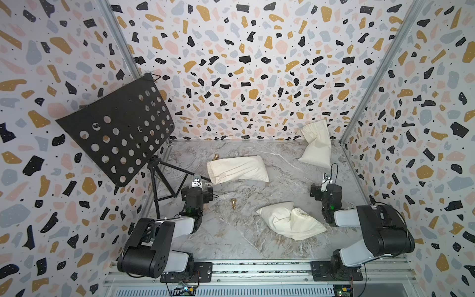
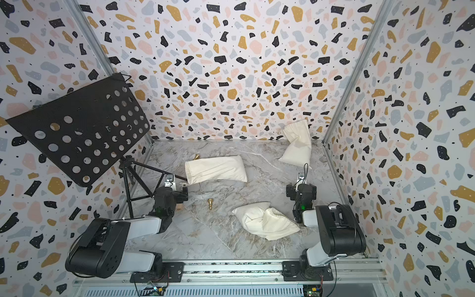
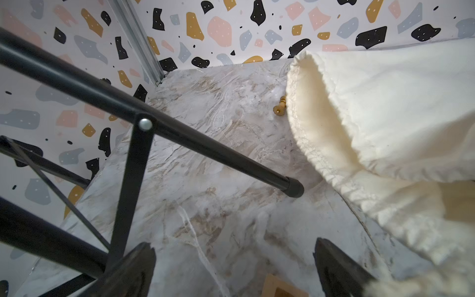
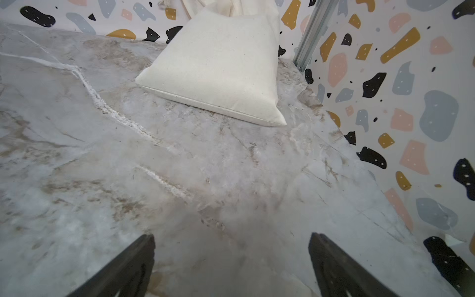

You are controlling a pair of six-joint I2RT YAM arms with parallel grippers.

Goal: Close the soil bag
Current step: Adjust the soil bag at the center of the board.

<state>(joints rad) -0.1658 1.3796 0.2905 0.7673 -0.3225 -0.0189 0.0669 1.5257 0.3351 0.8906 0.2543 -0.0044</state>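
Three cream cloth bags lie on the marble desk [image 1: 231, 244]; the one with a gaping mouth, at mid-desk, I take to be the soil bag [image 1: 237, 169]. Its long axis runs roughly parallel to the back edge, with the closed end toward the right edge and the mouth [image 3: 316, 123] toward the left edge. The left gripper [image 3: 235, 244] sits just in front of that mouth, at its near corner, so the left arm is plainly the nearer one. A foot of the music stand [image 3: 294, 189] lands just beside the mouth too. What may be the knotted end of its drawstring [image 1: 209, 184] lies between gripper and hem, though it is too small to be sure. The left gripper's jaws stand fully apart and hold nothing, touching neither cloth nor cord. The right gripper [image 4: 231, 236], near the right edge, is likewise spread wide and empty. It faces the bag in the back right corner [image 4: 218, 64], well apart from the soil bag.
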